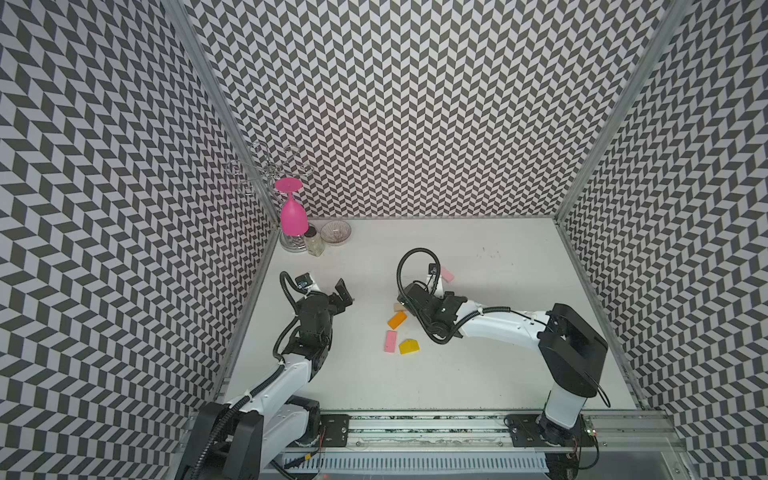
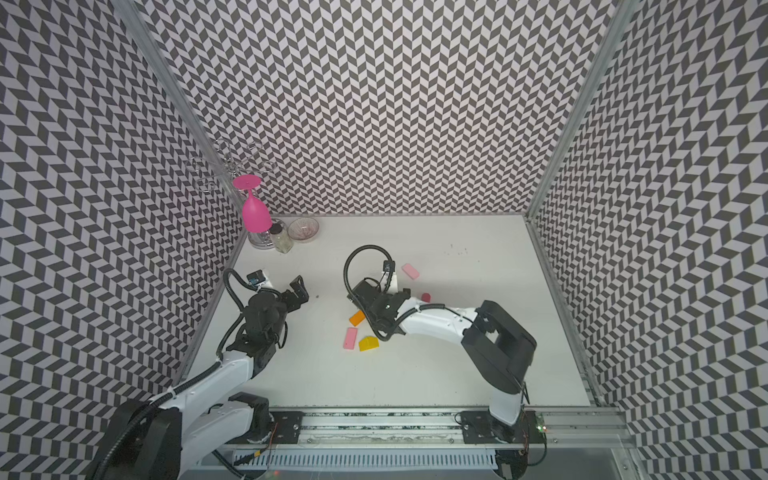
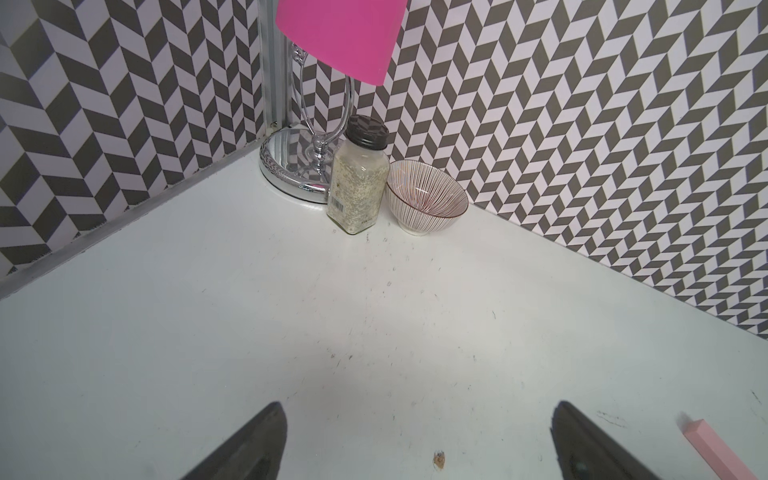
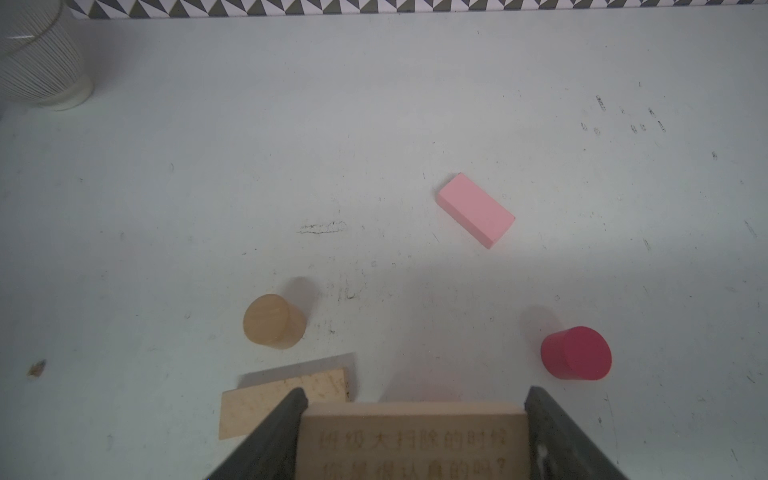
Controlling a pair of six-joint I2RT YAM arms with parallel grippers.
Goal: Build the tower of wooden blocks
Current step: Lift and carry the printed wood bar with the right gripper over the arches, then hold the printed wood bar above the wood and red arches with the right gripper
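My right gripper (image 4: 413,399) is shut on a tan engraved wood block (image 4: 411,440), one finger on each end. Just beside it a flat tan bar (image 4: 257,409) lies on the table. Beyond stand a tan cylinder (image 4: 272,320) and a red cylinder (image 4: 577,352), with a pink block (image 4: 476,210) lying flat farther back. In both top views an orange block (image 1: 397,320), a pink bar (image 1: 390,341) and a yellow house-shaped block (image 1: 409,346) lie singly near the right wrist. No tower is in view. My left gripper (image 1: 345,293) is open and empty, off to the left.
In the back left corner a pink goblet (image 1: 293,216) hangs upside down on a chrome rack, with a spice jar (image 1: 314,243) and a striped bowl (image 1: 336,232) beside its base. Patterned walls close in the white table (image 1: 478,374) on three sides.
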